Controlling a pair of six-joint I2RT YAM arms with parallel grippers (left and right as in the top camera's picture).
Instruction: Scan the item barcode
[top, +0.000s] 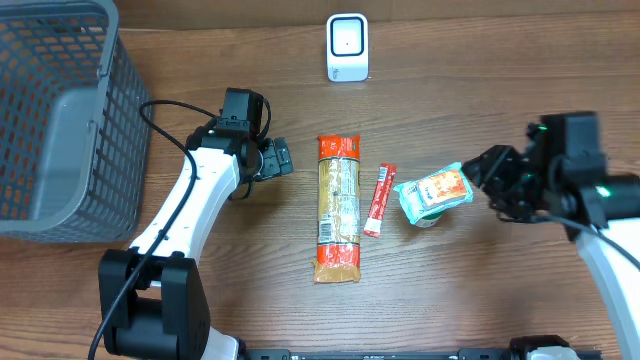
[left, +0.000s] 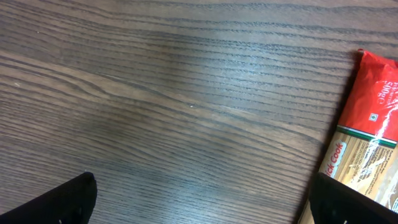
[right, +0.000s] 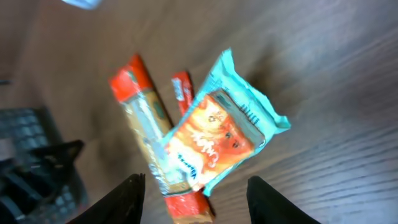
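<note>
A teal snack packet (top: 434, 192) with an orange picture lies tilted right of centre. In the right wrist view the teal packet (right: 221, 134) has its lower corner between my right gripper's (right: 196, 186) fingers, with a gap on each side. My right gripper (top: 490, 178) stands just right of the packet, jaws apart. A long red-and-tan pasta pack (top: 338, 208) and a thin red stick sachet (top: 379, 199) lie mid-table. The white scanner (top: 347, 47) stands at the back. My left gripper (top: 275, 160) hovers open over bare wood (left: 202, 186), left of the pasta pack (left: 367, 137).
A grey wire basket (top: 110, 60) fills the far left corner. The left arm's black cable loops beside it. Bare wood lies between the scanner and the items.
</note>
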